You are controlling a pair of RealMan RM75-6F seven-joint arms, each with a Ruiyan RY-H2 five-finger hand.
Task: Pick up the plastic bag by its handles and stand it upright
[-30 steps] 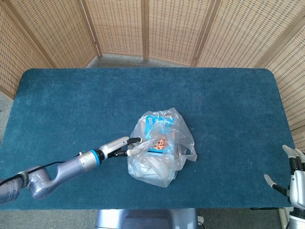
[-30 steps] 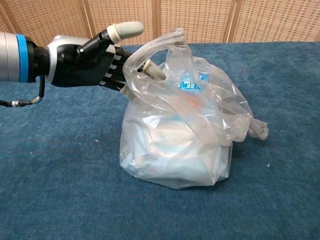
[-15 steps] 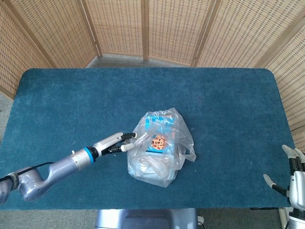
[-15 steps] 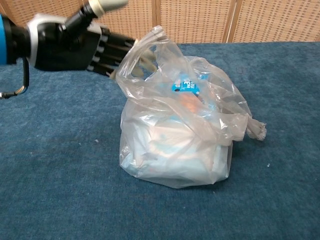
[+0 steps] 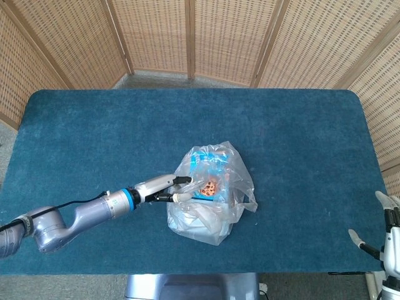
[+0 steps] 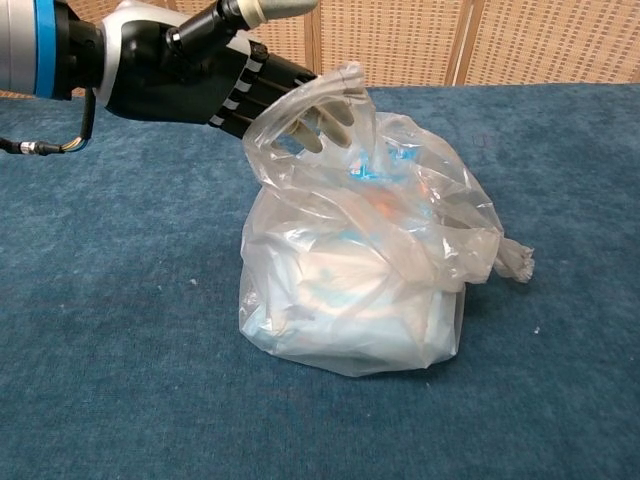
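Observation:
The clear plastic bag (image 5: 209, 203) sits slumped on the blue table, with blue-and-orange packets inside; the chest view shows it as a rounded heap (image 6: 360, 280). One handle loop (image 6: 335, 92) stands up at its top left. My left hand (image 5: 167, 186) reaches in from the left, and in the chest view this hand (image 6: 195, 65) has its fingers (image 6: 312, 116) pushed straight through that loop, thumb raised apart above it, nothing clenched. The other handle (image 6: 514, 262) hangs twisted off the right side. My right hand (image 5: 384, 234) hovers at the table's front right corner, fingers spread and holding nothing.
The blue cloth table (image 5: 94, 125) stretches wide on all sides of the bag. Wicker screens (image 5: 187, 37) close off the back and both sides. The left forearm (image 5: 75, 219) lies low across the front left of the table.
The left hand pulled back slightly, then pushed forward again, and its fingers now sit deeper through the raised handle loop. The right hand has stayed at about the same height.

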